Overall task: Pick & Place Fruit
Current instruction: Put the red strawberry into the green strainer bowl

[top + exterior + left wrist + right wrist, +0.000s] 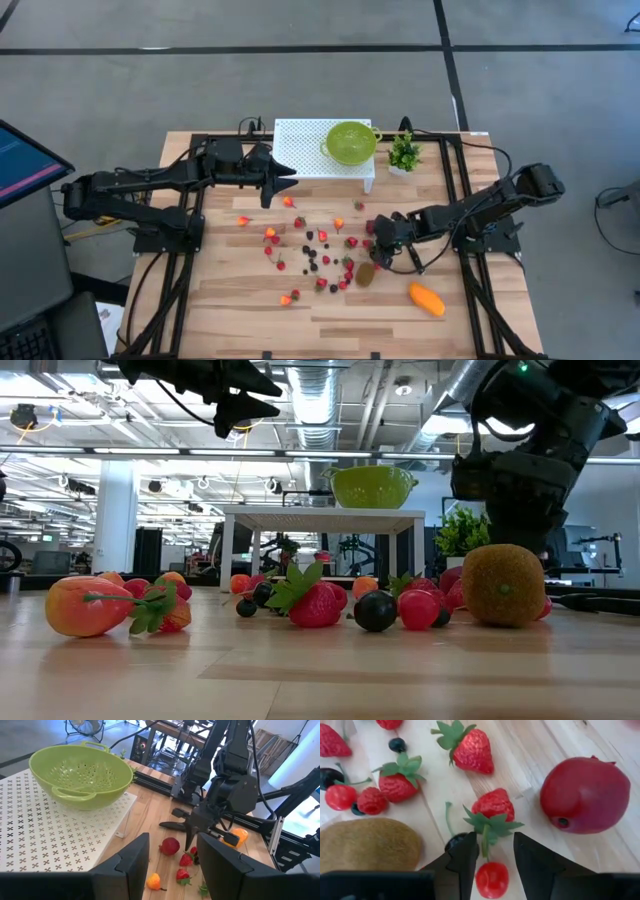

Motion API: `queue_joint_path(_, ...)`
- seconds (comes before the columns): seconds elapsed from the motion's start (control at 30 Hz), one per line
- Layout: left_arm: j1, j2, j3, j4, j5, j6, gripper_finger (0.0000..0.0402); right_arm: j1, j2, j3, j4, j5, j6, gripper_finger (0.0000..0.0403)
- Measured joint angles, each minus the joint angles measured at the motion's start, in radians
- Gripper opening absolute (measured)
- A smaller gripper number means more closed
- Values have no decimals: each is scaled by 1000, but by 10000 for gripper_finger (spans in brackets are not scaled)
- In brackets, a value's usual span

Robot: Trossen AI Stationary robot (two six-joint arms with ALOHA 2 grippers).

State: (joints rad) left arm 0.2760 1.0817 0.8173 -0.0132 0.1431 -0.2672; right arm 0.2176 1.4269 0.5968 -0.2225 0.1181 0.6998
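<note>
Right tool point(490, 855), fingers apart, hovers low over a strawberry point(492, 805) beside the kiwi point(366, 273); fruit point(312, 252) lies scattered on the bench point(240, 310), green colander point(351, 142) apparently empty, left tool point(285, 181) open and idle

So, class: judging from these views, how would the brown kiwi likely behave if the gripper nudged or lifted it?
The kiwi is a smooth oval, so a nudge would probably roll it. Its dull, fuzzy-looking skin may grip well. It is wider than the berries, so the right gripper likely needs a wider opening.
</note>
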Motion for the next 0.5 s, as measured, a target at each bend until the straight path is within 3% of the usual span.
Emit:
queue_joint_path(0.2, 0, 0, 0, 0, 0, 0, 159, 0, 0, 0, 1, 11, 0, 112)
queue_joint_path(0.5, 0, 0, 0, 0, 0, 0, 159, 0, 0, 0, -1, -17, -24, 30)
